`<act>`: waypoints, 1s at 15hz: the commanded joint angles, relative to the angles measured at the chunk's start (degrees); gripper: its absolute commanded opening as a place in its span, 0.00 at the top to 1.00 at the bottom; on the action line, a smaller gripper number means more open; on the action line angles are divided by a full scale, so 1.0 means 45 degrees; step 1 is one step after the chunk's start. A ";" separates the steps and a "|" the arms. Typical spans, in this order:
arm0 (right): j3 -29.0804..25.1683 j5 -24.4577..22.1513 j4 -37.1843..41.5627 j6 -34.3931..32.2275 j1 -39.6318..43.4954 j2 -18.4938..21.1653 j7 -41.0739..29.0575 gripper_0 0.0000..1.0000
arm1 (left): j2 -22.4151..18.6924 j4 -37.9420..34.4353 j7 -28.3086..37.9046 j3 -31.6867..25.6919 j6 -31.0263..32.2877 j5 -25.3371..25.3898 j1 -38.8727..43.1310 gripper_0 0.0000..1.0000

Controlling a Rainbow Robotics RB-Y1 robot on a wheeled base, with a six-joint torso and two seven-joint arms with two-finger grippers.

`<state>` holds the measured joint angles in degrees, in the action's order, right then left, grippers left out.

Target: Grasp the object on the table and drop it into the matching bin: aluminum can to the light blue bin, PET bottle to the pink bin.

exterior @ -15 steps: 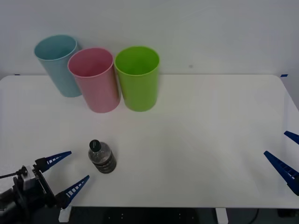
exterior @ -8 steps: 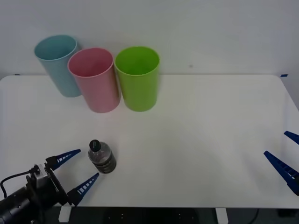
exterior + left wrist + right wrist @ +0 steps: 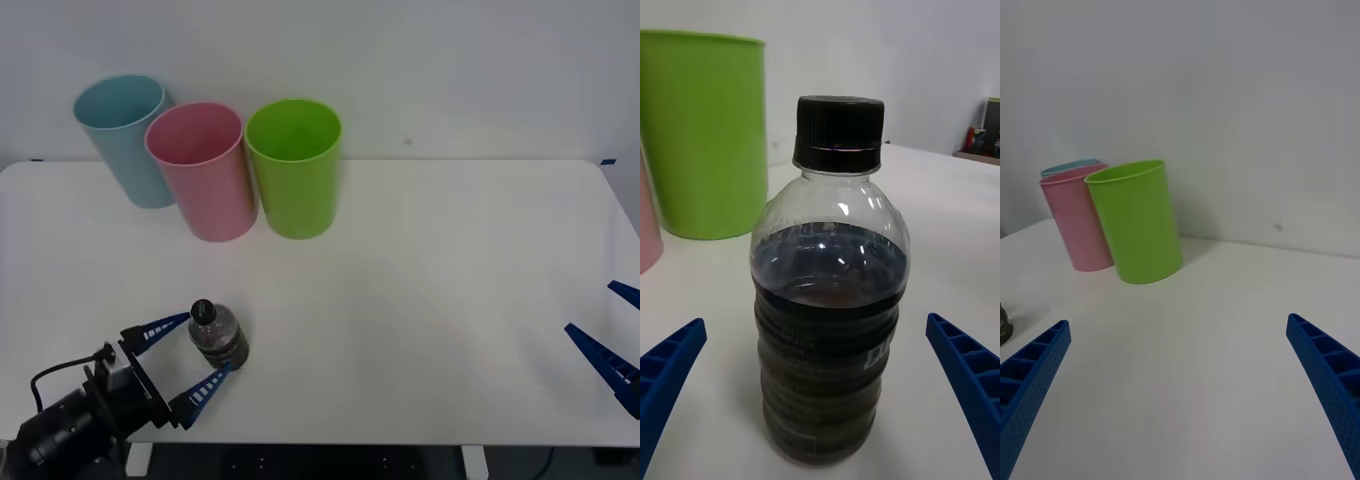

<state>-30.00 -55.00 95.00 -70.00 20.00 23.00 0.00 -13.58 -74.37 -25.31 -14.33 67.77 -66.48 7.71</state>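
Note:
The PET bottle (image 3: 218,337), small and clear with a black cap and a dark lower half, stands upright on the white table (image 3: 420,300) near its front left. My left gripper (image 3: 188,358) is open at the bottle, one blue finger on each side, not touching it. Seen from the left wrist, the bottle (image 3: 831,300) stands close ahead between the open fingers of the left gripper (image 3: 820,405). The pink bin (image 3: 203,170) stands at the back left, with the light blue bin (image 3: 125,138) to its left. My right gripper (image 3: 612,340) rests open at the table's right edge.
A lime green bin (image 3: 295,165) stands right of the pink bin, touching it. In the right wrist view the green bin (image 3: 1136,221) and pink bin (image 3: 1073,217) stand far ahead across bare table.
My left gripper has moved forward and to the right, so its open fingers now flank the bottle. The bottle, bins and right arm have not moved.

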 commanded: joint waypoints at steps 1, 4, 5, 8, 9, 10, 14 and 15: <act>0.0000 0.0000 0.0000 0.0000 0.0000 0.0000 0.0000 0.00 | 0.0419 0.0003 0.0000 -0.0175 -0.0041 -0.0422 -0.0170 0.00; 0.0000 0.0000 0.0000 0.0000 0.0000 0.0000 0.0000 0.00 | 0.0888 0.0003 0.0000 -0.0390 -0.0041 -0.0950 -0.0346 0.00; 0.0000 0.0000 0.0000 0.0000 0.0000 0.0000 0.0000 0.00 | 0.1005 0.0003 0.0000 -0.0409 -0.0060 -0.1125 -0.0424 0.00; 0.0000 0.0000 0.0000 0.0000 0.0000 0.0000 0.0000 0.00 | 0.1279 0.0003 0.0040 -0.0507 -0.0138 -0.1497 -0.0600 0.00; 0.0000 0.0000 0.0000 0.0000 0.0000 0.0000 0.0000 0.00 | 0.1298 0.0081 0.0000 -0.0526 -0.0138 -0.1497 -0.0639 0.00; 0.0000 0.0000 0.0000 0.0000 0.0000 0.0000 0.0000 0.00 | 0.1298 0.0179 0.0000 -0.0507 -0.0138 -0.1497 -0.0717 0.00; 0.0000 0.0000 0.0000 0.0000 0.0000 0.0000 0.0000 0.00 | 0.1298 0.0238 0.0000 -0.0565 -0.0138 -0.1497 -0.0795 0.11; 0.0000 0.0000 0.0000 0.0000 0.0000 0.0000 0.0000 0.00 | 0.1298 0.0257 0.0040 -0.0585 -0.0138 -0.1497 -0.0795 0.51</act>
<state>-30.00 -55.00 95.00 -70.00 20.00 23.00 0.00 -7.73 -73.26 -25.26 -16.90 67.15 -73.22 4.13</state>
